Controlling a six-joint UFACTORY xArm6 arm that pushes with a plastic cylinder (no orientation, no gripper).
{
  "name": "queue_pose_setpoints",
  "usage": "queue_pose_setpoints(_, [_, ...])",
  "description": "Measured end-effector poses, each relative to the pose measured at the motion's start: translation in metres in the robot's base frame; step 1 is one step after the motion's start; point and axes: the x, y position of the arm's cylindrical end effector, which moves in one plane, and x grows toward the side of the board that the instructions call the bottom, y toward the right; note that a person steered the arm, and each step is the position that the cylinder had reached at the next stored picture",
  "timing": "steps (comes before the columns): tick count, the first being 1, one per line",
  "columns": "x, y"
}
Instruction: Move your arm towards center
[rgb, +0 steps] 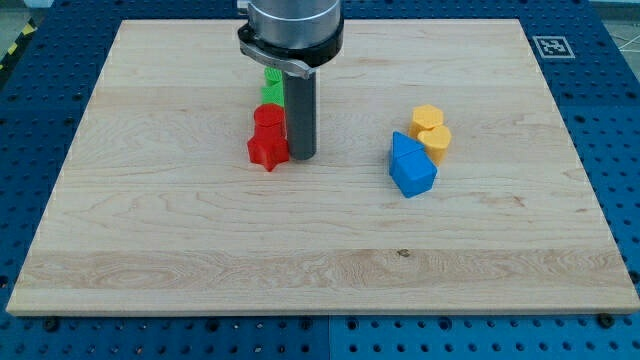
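My tip rests on the wooden board, just left of the board's middle. It stands right beside a red star-shaped block, on that block's right side, close to touching. A second red block sits just above the star. A green block lies above the red ones, partly hidden behind the rod. To the view's right are a blue block and two yellow blocks, one a hexagon and one beside it.
The arm's grey body hangs over the board's top middle. A fiducial marker sits off the board's top right corner. Blue perforated table surrounds the board.
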Motion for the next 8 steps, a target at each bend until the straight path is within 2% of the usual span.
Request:
queue_pose_setpoints(1, [0.000,0.006])
queue_pose_setpoints(2, [-0.004,0.055])
queue_pose_setpoints(3, [-0.038,0.078])
queue_pose_setpoints(4, [-0.039,0.078])
queue_pose_setpoints(5, [-0.039,0.078])
queue_pose_setpoints(6, [-0.003,0.076])
queue_pose_setpoints(8, [-0.002,0.077])
